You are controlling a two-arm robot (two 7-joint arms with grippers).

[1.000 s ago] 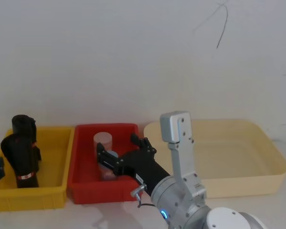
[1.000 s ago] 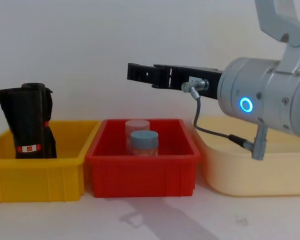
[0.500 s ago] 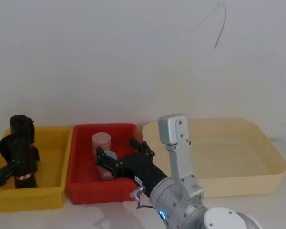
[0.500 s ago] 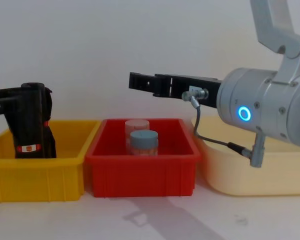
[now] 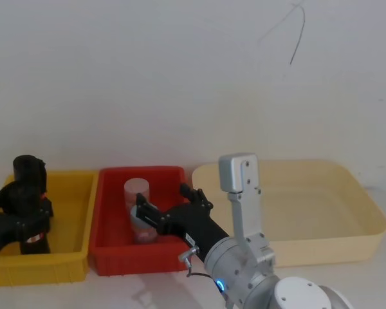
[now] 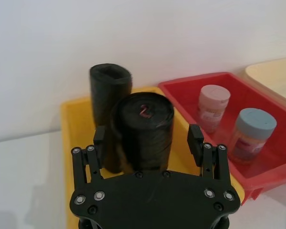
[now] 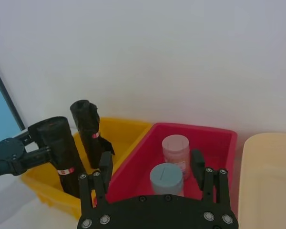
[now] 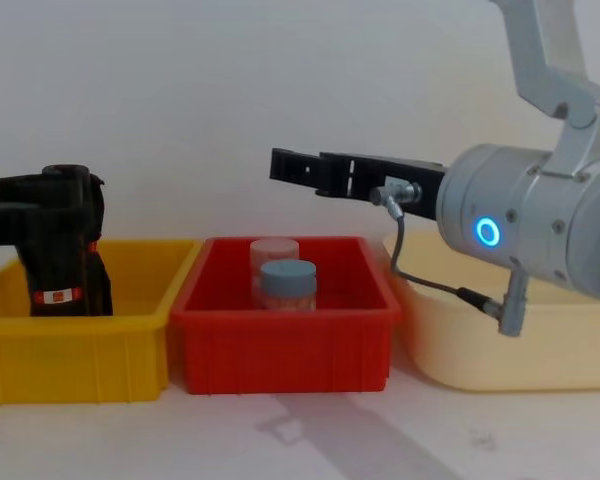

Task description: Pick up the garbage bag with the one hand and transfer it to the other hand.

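Black garbage bag, lower left: my left gripper has arrived, jaws spread astride it, ungripped; right gripper waits wide, empty.

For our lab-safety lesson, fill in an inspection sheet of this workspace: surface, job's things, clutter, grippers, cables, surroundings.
Surface: white table, bearing yellow bin, red bin and cream tray in a row.
Job's things: garbage bag upright in the yellow bin, label band low.
Clutter: second black roll behind it; pink-lidded jar and blue-lidded jar in the red bin.
Grippers: left gripper, fingers open either side of the garbage bag; right gripper open, above the red bin.
Cables: grey cable at the right wrist.
Surroundings: white wall with a thin dark line.
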